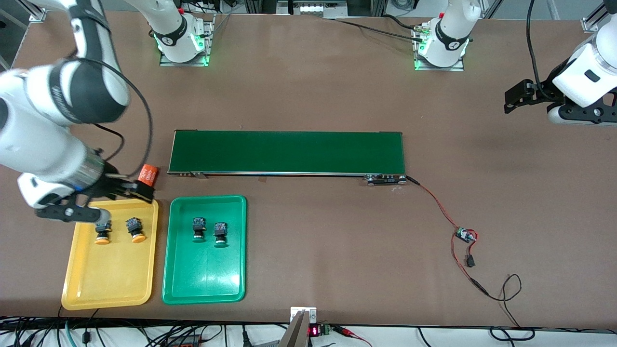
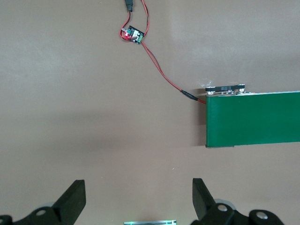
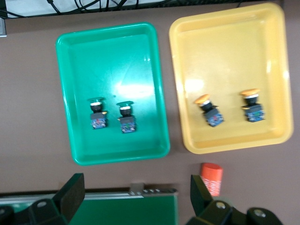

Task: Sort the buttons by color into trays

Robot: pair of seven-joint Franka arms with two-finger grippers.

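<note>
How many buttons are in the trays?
4. Two yellow-orange buttons lie side by side in the yellow tray. Two green buttons lie side by side in the green tray. None seem hidden.

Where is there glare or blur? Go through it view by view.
Right wrist view: white glare on the green tray floor, a fainter patch in the yellow tray. Front view: pale streaks low in the green tray, soft arm shadows on the table. Left wrist view: even light, mildly soft.

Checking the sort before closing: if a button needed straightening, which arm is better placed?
The right gripper, open over the yellow tray holding the buttons; the left gripper waits at the other end.
</note>
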